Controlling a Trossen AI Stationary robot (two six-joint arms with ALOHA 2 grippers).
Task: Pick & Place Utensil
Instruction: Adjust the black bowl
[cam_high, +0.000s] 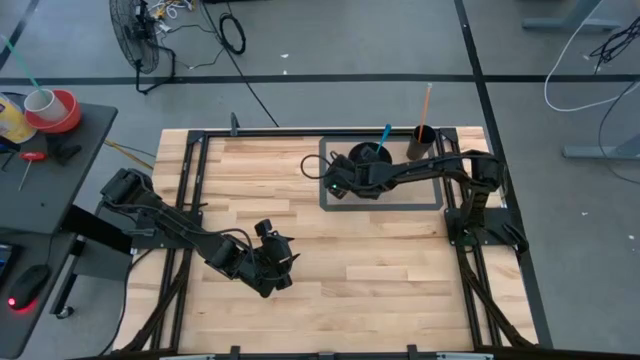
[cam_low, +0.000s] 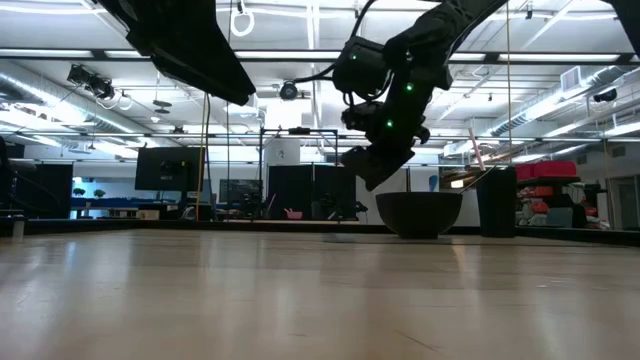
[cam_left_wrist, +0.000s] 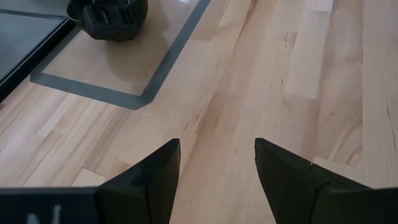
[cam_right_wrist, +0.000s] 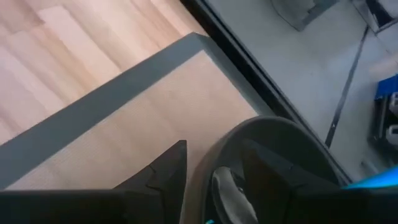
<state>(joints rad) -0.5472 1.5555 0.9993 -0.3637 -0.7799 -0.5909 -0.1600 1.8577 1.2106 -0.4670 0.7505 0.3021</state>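
right gripper: hovers over the near rim of the round black bowl inside the grey taped rectangle, at the back of the table. right wrist view shows its fingers set narrowly apart, with a pale grey utensil end between them at the bowl rim; cannot tell if they actually pinch it.
utensil: blue-handled utensil stands tilted in the black bowl, handle sticking up and back. whether the grey end in the wrist view belongs to it is unclear.
dark tall cup: just beside the bowl, holding an orange stick-like utensil.
left gripper: waits over the bare light wooden tabletop, well apart from the bowl; fingers about half open, nothing between them.
progress: early, by my read. utensil looks to be in the bowl, not lifted clear.
left to do: secure the grip, lift out, carry, set down. destination not evident from the views.
risk: bowl could shift if the fingers catch its rim.
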